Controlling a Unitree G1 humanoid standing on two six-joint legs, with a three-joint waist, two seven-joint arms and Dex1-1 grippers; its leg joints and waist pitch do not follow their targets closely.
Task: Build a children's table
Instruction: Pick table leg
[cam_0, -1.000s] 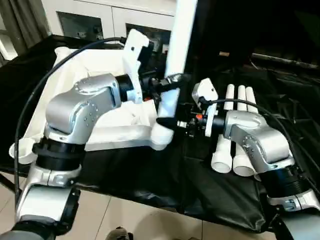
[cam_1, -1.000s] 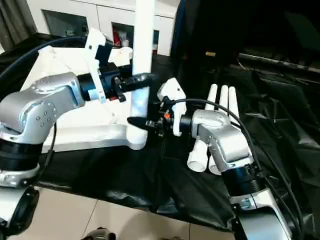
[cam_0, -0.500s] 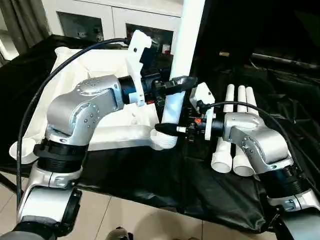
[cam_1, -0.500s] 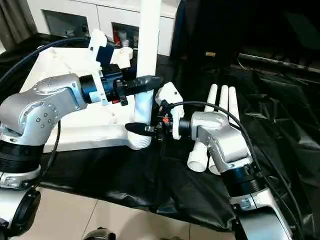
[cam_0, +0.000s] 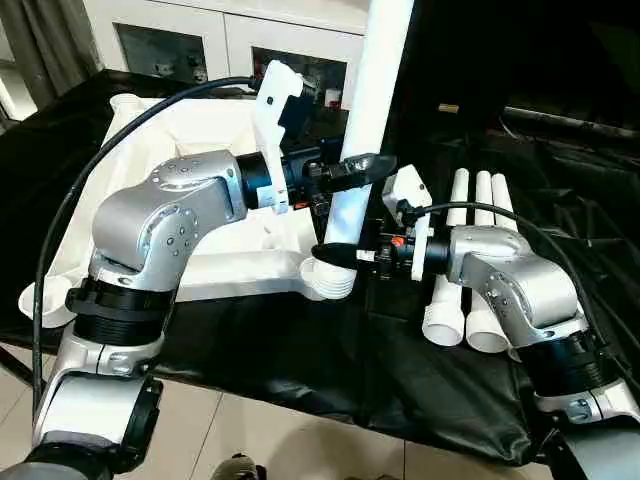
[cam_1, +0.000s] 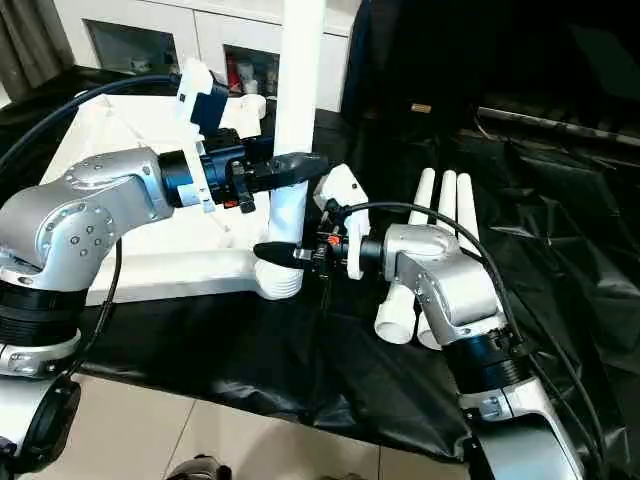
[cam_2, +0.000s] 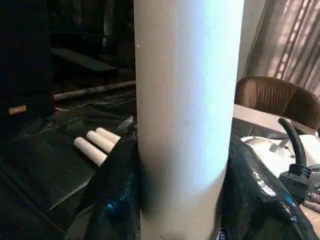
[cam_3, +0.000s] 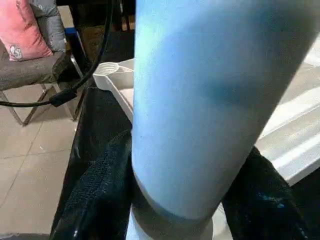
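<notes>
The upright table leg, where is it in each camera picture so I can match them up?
Left eye: upright leg, top centre.
Right eye: centre-left, above the table top's corner socket.
Left wrist: fills the middle.
Right wrist: fills the middle, threaded base showing.
Shared landmark: the spare legs lying on black cloth.

Upright white leg (cam_2: 187, 115), seemingly between jaws

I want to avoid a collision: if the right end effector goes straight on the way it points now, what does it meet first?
The upright leg: the right end effector already has its fingers around the leg's base, just above the tabletop's corner socket. Contact depth is unclear.
</notes>
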